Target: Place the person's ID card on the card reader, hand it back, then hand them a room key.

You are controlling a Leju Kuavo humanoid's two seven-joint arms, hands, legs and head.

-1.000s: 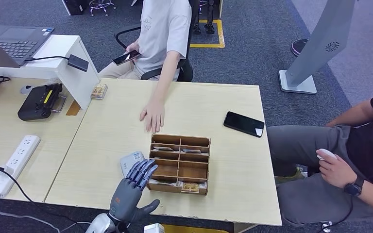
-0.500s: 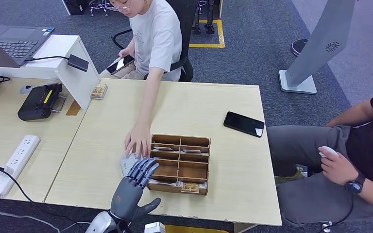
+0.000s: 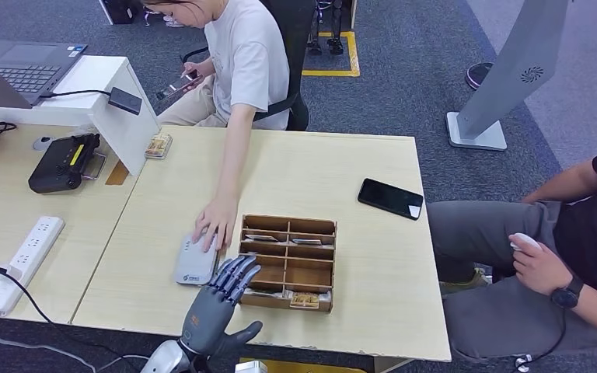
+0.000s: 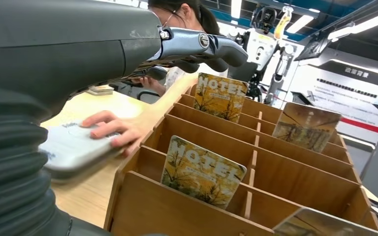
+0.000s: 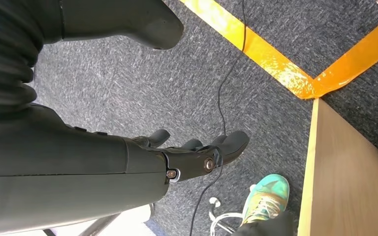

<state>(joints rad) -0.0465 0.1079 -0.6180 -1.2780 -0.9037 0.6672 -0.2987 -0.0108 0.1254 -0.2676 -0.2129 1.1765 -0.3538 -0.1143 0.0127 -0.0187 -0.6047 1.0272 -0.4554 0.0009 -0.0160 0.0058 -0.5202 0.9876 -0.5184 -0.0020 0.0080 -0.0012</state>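
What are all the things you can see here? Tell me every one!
Grey flat card reader: one, under the person's hand.
Wooden divided box: one, brown, mid-table, beside the reader.
Hotel room key cards: several, yellow-brown, standing in the box.
Black smartphone: one, on the table's right part.
White power strip: one, left desk.
Black controller: one, left desk.
Grey laptop: one, raised shelf.
Person's hand: one, resting on the reader.
Left hand: grey, fingers spread, holding nothing, by the box.
Right hand: dark, over carpet.
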